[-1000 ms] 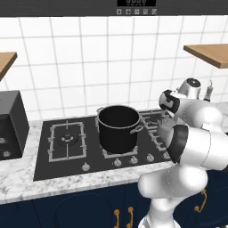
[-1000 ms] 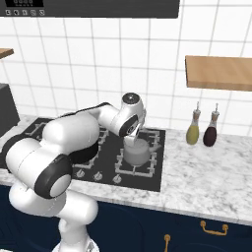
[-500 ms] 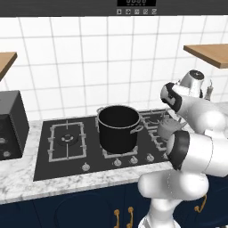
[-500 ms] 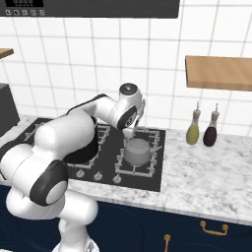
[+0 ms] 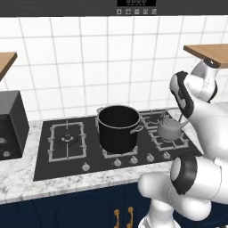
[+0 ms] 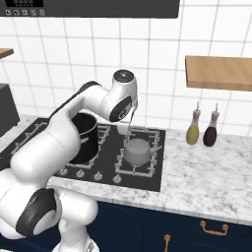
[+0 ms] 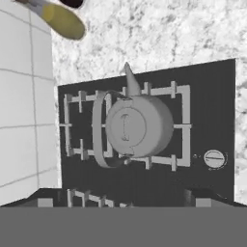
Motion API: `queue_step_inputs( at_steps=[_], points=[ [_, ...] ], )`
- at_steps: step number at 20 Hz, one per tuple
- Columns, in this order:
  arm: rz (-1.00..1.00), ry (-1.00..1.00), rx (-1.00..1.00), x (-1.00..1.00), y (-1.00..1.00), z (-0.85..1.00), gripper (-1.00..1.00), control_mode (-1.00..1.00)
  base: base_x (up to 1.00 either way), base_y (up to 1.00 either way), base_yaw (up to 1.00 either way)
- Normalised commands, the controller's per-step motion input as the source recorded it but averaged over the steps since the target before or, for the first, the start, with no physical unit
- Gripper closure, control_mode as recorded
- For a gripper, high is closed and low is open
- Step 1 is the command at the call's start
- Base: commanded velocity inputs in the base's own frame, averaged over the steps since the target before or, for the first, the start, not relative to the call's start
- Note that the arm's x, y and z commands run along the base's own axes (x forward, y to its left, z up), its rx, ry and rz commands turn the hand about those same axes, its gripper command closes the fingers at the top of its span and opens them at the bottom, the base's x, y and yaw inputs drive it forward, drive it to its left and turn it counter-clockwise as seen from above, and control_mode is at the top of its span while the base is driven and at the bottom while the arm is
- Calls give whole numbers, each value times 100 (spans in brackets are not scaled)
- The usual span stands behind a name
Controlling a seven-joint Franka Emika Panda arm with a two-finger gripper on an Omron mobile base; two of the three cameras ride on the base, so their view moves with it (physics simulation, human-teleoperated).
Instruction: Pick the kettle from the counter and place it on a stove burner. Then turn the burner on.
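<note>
- You've let go: the gripper, closed around the kettle's handle a second ago, now hangs open and has lifted clear, looking straight down.
- Nearest you at three o'clock in the hand view, the burner knobs line the stove's front edge; one of them is your next target, I'd judge.
- The kettle sits on the right-hand burner grate, spout toward twelve o'clock in the hand view.
- Black stockpot stands at the kettle's six o'clock.
- Farther, two bottles on the counter.

Stove, pot, bottles, shelf

Black pot sits on the stove's middle burner; two bottles stand beside the stove, under a wooden shelf.
</note>
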Motion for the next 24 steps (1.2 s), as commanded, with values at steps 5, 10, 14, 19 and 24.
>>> queue_step_inputs(
  at_steps=[5,10,14,19,24],
  points=[
    [59,15,-8,-87,6,-27,-100,-100,0,0,0],
    [91,13,-13,-24,14,-90,-100,-100,0,0,0],
    [70,21,-36,6,7,-100,-100,-100,0,0,0],
    [50,5,-31,13,0,-97,-100,-100,0,0,0],
    [18,-15,8,20,0,-49,-100,-100,0,0,0]
  ],
)
